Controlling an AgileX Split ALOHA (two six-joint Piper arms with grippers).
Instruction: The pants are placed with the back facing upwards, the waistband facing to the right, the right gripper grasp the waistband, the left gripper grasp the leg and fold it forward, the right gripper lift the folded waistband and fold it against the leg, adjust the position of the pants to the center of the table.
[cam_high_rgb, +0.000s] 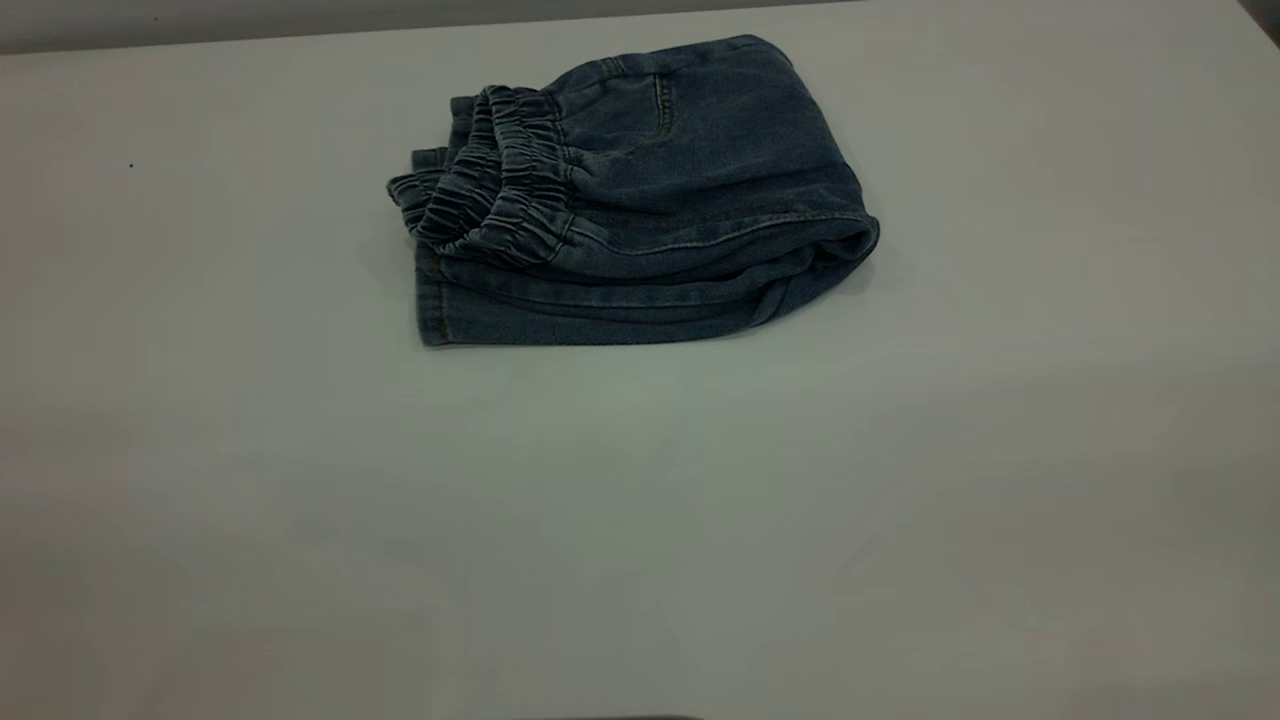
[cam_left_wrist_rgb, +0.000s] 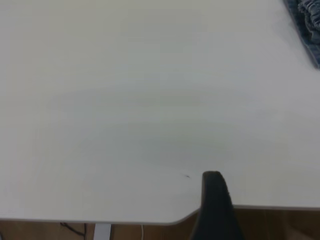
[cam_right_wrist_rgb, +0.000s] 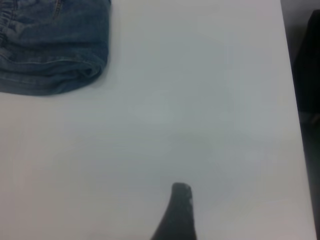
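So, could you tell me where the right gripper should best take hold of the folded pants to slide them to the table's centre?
Probably the rolled fold edge of the pants, approached from the right: it faces that side as a thick, raised bundle of layers, so one pinch should catch them all.

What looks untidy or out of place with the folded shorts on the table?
The pants lie folded on the table, but the fold is rough: the gathered elastic waistband bunches up on the left, and a lower layer sticks out beneath it. The bundle sits towards the far edge, not centred. Nothing looks damaged.
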